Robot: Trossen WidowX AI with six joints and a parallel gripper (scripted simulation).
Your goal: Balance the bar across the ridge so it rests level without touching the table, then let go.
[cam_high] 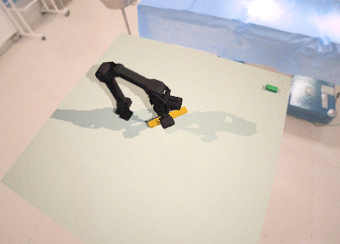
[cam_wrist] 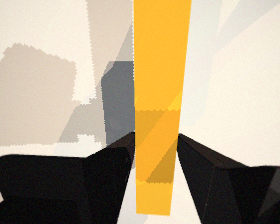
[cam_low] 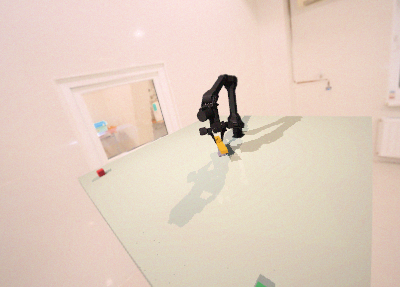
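Note:
The long yellow bar (cam_high: 181, 112) (cam_low: 222, 146) (cam_wrist: 161, 45) runs away from the wrist camera, its near end just past the fingers. My gripper (cam_high: 164, 117) (cam_low: 218, 137) (cam_wrist: 155, 137) points down around the bar, one finger close along each side. It looks slightly open, with hardly any gap to the bar. Shadows on both sides of the bar suggest it stands above the table. A dark grey-blue shape shows at its left side in the wrist view; I cannot tell if it is the ridge or shadow. The ridge and its contact with the bar are hidden.
A green block (cam_high: 271, 88) (cam_low: 261, 284) lies near a table edge, and a red block (cam_low: 101, 172) lies near a corner. The arm's base (cam_high: 124, 113) (cam_low: 238, 130) stands close by. Long arm shadows cross the table (cam_high: 170, 184) (cam_low: 310, 192).

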